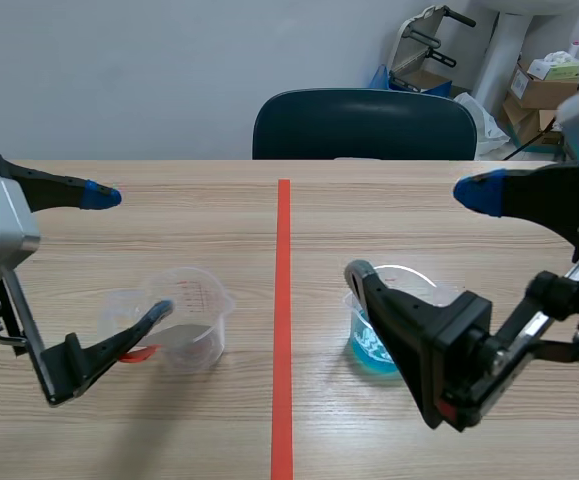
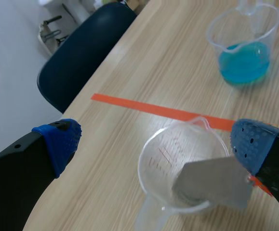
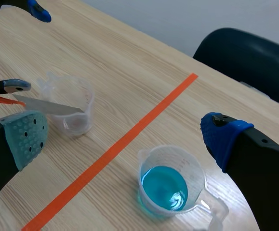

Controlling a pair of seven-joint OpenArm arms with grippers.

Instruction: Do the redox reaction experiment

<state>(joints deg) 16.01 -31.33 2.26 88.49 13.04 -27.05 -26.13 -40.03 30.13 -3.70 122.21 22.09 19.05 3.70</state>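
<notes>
A clear measuring cup [image 1: 205,296] stands left of the red tape line, with a grey metal plate [image 1: 184,336] leaning inside it. The plate [image 2: 211,182] sticks out over the rim and carries an orange-red piece [image 2: 259,186] at its outer end. My left gripper [image 1: 131,255] is open, straddling that cup [image 2: 178,159]; one fingertip [image 2: 254,143] is right beside the plate's outer end. Right of the line, a second cup with blue liquid [image 1: 367,345] stands under my open right gripper [image 1: 416,232]. In the right wrist view the blue cup [image 3: 166,188] lies ahead of the gripper [image 3: 124,137], between its spread fingers.
A dark blue chair [image 1: 364,124] is pushed against the table's far edge. Cardboard boxes [image 1: 544,86] and a folded frame stand on the floor at the back right. The red tape line [image 1: 283,330] runs down the table's middle.
</notes>
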